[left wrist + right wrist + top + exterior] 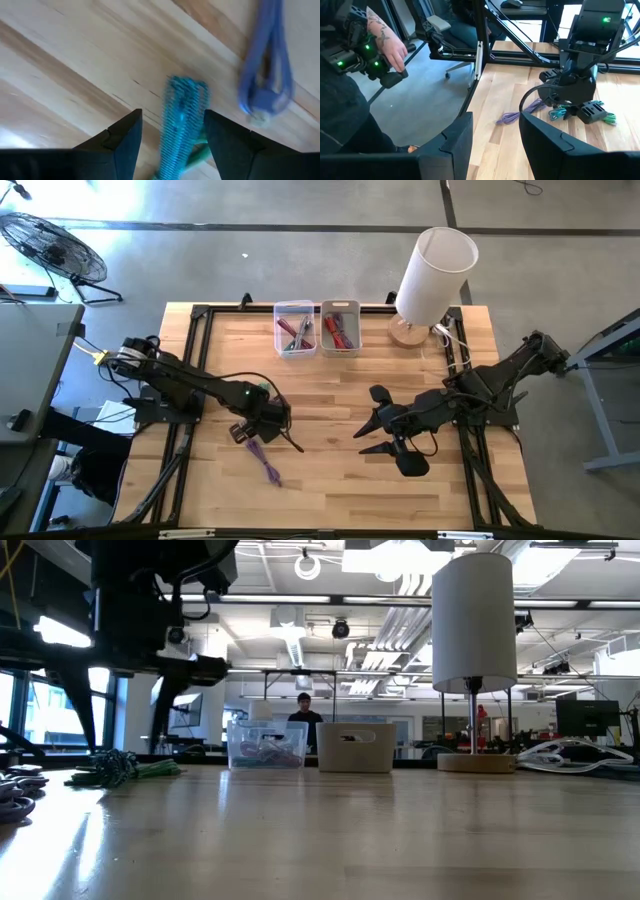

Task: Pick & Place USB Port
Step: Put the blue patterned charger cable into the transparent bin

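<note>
A teal-green coiled cable (181,120) lies on the wooden table, also seen as the green cable (561,113) in the right wrist view. My left gripper (172,145) points down over it, open, one finger on each side of the coil, and shows as the left gripper (258,427) from above. A purple cable (266,465) lies just nearer the table's front edge and shows as the purple cable (267,75) in the left wrist view. My right gripper (372,432) hangs open above the table's right half with nothing between its fingers.
Two small bins (294,328) (340,327) holding cables stand at the far edge, with a white lamp (432,275) to their right. White cables (580,755) lie by the lamp. A person's hand (390,47) shows beyond the table's front edge.
</note>
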